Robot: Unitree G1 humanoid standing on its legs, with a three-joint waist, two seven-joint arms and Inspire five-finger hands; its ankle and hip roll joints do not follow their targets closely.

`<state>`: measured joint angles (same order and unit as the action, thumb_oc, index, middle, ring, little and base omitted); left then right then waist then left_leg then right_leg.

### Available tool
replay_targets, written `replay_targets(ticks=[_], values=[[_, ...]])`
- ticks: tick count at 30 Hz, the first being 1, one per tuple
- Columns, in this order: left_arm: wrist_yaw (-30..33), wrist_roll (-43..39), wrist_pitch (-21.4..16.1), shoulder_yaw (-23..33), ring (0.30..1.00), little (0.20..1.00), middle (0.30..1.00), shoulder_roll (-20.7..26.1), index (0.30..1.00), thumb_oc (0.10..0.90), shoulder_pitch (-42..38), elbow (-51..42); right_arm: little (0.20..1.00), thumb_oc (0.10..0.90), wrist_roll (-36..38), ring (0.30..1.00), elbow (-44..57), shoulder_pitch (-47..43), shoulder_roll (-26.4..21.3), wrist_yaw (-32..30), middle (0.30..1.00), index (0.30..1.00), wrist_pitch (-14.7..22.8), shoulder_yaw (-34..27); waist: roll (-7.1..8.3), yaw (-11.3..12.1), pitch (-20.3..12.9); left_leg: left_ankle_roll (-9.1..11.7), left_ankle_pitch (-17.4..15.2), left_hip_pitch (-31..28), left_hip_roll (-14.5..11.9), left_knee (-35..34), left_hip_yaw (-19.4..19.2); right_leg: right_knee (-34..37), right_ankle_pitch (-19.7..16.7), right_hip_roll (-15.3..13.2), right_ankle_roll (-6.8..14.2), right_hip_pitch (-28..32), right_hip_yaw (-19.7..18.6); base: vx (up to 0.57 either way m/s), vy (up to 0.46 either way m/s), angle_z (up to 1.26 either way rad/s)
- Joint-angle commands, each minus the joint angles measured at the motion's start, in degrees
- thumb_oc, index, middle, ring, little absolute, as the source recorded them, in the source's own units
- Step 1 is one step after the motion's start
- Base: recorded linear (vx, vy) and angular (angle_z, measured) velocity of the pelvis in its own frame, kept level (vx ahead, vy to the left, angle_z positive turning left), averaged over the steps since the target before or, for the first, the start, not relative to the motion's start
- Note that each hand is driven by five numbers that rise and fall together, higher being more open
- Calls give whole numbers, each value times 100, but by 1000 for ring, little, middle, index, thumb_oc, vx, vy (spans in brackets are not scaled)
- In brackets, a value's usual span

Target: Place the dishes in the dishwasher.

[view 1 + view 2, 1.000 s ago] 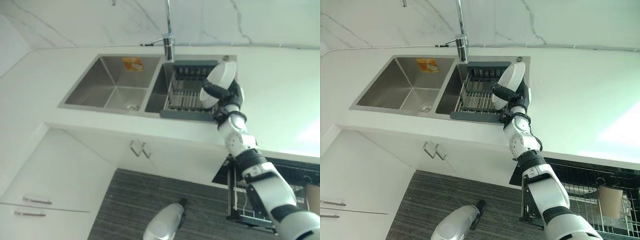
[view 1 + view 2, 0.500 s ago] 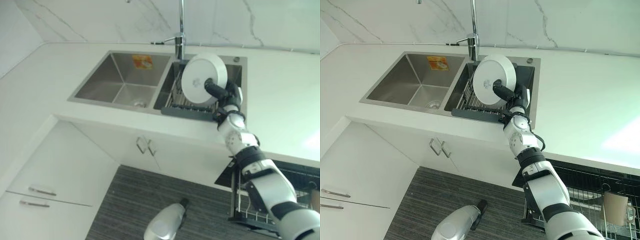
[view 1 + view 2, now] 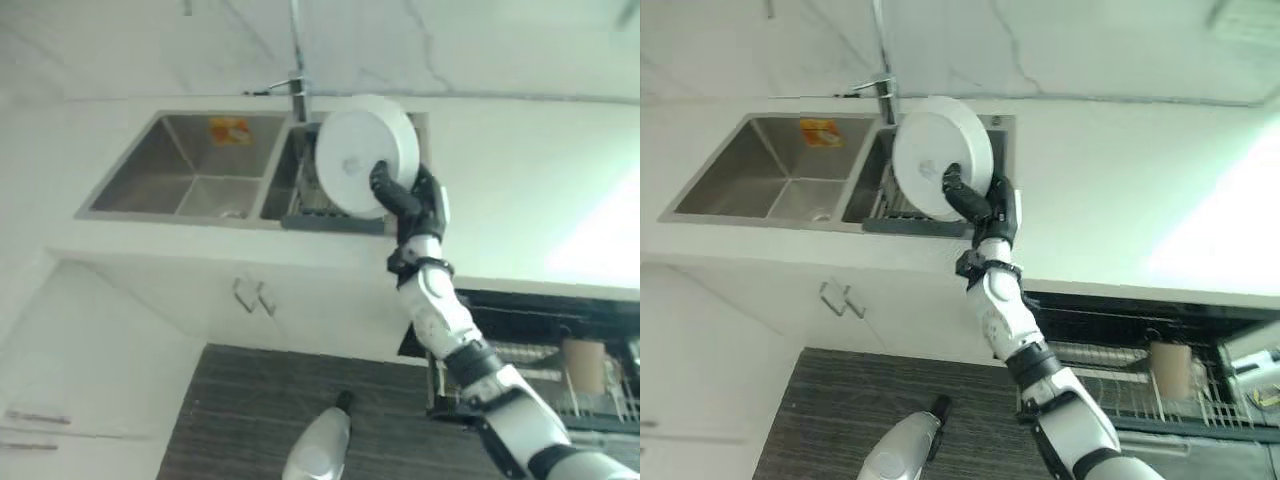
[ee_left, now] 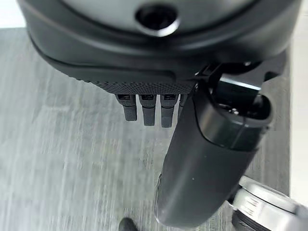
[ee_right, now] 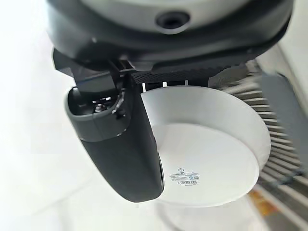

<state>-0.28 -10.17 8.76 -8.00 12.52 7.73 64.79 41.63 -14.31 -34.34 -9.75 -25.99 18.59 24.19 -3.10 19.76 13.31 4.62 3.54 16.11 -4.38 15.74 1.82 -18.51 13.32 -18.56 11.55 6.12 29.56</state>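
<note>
The plate was in your right hand, held up on its edge over the rack in the right basin of the sink, with its underside turned to the head camera. You held it with the thumb across the underside and the fingers behind the rim, so the hand was closed on the plate. I think this grip was chosen because it lets the plate stay upright, which is how it must go between the tines of a dishwasher basket. The dishwasher basket stood pulled out below the counter, to the right of your arm, and a cup was already in it. So the plate was well apart from its place. The counter edge lay between the plate and the basket, and you probably needed to bring the plate out past it before lowering. Your left hand hung over the floor, fingers relaxed and holding nothing.
</note>
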Motion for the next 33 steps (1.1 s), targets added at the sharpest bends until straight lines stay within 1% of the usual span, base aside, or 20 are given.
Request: replay_targets(ticks=[1,2,3,4,5,8,9,11,13,14,16,17,22,23,26,29,31,33], values=[[166,257,-5,-223,900,900,900,181,900,800,-16,266,300,400,-492,300,1034,-597,-226,243,300,300,1147,-456,127,-248,-289,-188,-1142,-637,-120,145,-732,132,-657,-187,85,-521,-107,-184,-233,-62],[186,215,12,-229,900,900,900,174,900,800,-57,275,300,400,-464,300,1199,-493,-295,261,300,300,1175,-469,136,-376,-316,-223,-1034,-595,-186,145,-871,132,-772,-167,13,-656,-118,-156,-210,-79],[208,221,8,-239,900,900,900,160,900,800,-85,281,300,400,-471,300,1352,-370,-363,222,300,300,1225,-503,167,-497,-362,-208,-1061,-618,-242,145,-959,132,-764,-128,8,-733,-211,-121,-127,-114],[239,176,29,-249,900,900,900,153,900,800,-100,270,300,400,-378,300,1466,-281,-405,257,300,300,1203,-530,182,-561,-383,-196,-1076,-639,-283,145,-1018,132,-755,-95,-3,-773,-285,-20,-196,-121],[299,122,84,-259,900,900,900,119,900,800,-159,261,300,400,-236,300,1811,26,-542,285,300,300,1245,-621,227,-771,-424,-167,-1107,-712,-377,145,-1124,132,-730,-11,-37,-858,-469,-4,-194,-93],[373,83,127,-271,900,900,900,42,900,800,-241,250,300,400,-14,300,2339,764,-781,387,300,300,1358,-854,284,-1155,-472,-126,-1157,-863,-524,145,-1304,132,-676,170,-122,-970,-806,13,-165,-84],[411,57,136,-272,900,900,900,14,900,800,-245,245,300,400,79,300,2472,976,-842,480,300,300,1355,-933,299,-1244,-483,-121,-1176,-906,-555,145,-1355,132,-662,217,-143,-992,-890,20,-156,-100],[459,18,150,-290,900,900,900,-40,900,800,-274,238,300,400,263,300,2750,1538,-1036,769,300,300,1347,-1178,339,-1542,-507,-93,-1203,-1026,-647,145,-1525,132,-643,322,-187,-1062,-1090,28,-135,-63],[476,6,167,-301,900,900,900,-55,900,800,-288,225,300,400,241,300,2830,1736,-1114,876,300,300,1329,-1297,353,-1655,-513,-73,-1210,-1079,-687,145,-1592,132,-640,370,-205,-1091,-1169,31,-99,-67],[495,-20,170,-304,900,900,900,-67,900,800,-304,214,300,400,142,300,2919,1975,-1210,1030,300,300,1256,-1423,372,-1790,-510,-49,-1216,-1143,-733,145,-1674,132,-636,422,-225,-1116,-1254,37,-95,-74],[467,3,194,-301,900,900,900,-71,900,800,-321,163,300,400,49,300,2986,2265,-1360,1259,300,300,1100,-1592,385,-1923,-492,-23,-1216,-1206,-781,145,-1755,132,-642,464,-239,-1141,-1324,31,-93,-49],[460,41,197,-317,900,900,900,-80,900,800,-313,116,300,400,138,300,2940,2423,-1455,1386,300,300,1094,-1665,386,-1985,-474,-17,-1216,-1231,-793,145,-1781,132,-643,484,-253,-1152,-1357,16,-77,-28],[438,131,197,-368,900,900,900,-143,900,800,-308,29,300,400,156,300,2722,2805,-1531,2023,300,300,930,-1918,388,-2162,-382,-9,-1214,-1300,-821,145,-1792,132,-629,552,-315,-1118,-1411,5,-37,-12],[452,144,235,-387,900,900,900,-153,900,800,-307,2,300,400,93,300,2687,2850,-1531,2130,300,300,802,-1935,382,-2172,-362,-15,-1215,-1317,-809,145,-1760,132,-618,565,-334,-1085,-1413,20,-9,-8],[457,159,279,-409,900,900,900,-135,900,800,-304,-10,300,400,-67,300,2479,2849,-1575,2349,300,300,641,-1837,364,-2160,-314,-30,-1205,-1346,-787,145,-1693,132,-587,597,-387,-1002,-1383,7,-3,-1],[422,172,300,-402,900,900,900,-109,900,800,-312,-6,300,400,-193,300,2283,2808,-1614,2486,300,300,583,-1703,354,-2119,-261,-41,-1195,-1383,-750,145,-1633,132,-564,612,-430,-918,-1323,26,9,10],[363,118,322,-432,900,900,900,-91,900,800,-368,-40,300,400,-430,300,2128,2696,-1682,2559,300,300,467,-1615,311,-2034,-141,-65,-1155,-1365,-680,145,-1499,132,-563,618,-485,-846,-1246,32,47,13],[321,139,349,-452,900,900,900,-71,900,800,-397,-96,300,400,-609,300,2048,2616,-1750,2669,300,300,437,-1585,280,-1977,-72,-81,-1143,-1329,-635,145,-1406,132,-575,613,-497,-831,-1201,2,42,16]])
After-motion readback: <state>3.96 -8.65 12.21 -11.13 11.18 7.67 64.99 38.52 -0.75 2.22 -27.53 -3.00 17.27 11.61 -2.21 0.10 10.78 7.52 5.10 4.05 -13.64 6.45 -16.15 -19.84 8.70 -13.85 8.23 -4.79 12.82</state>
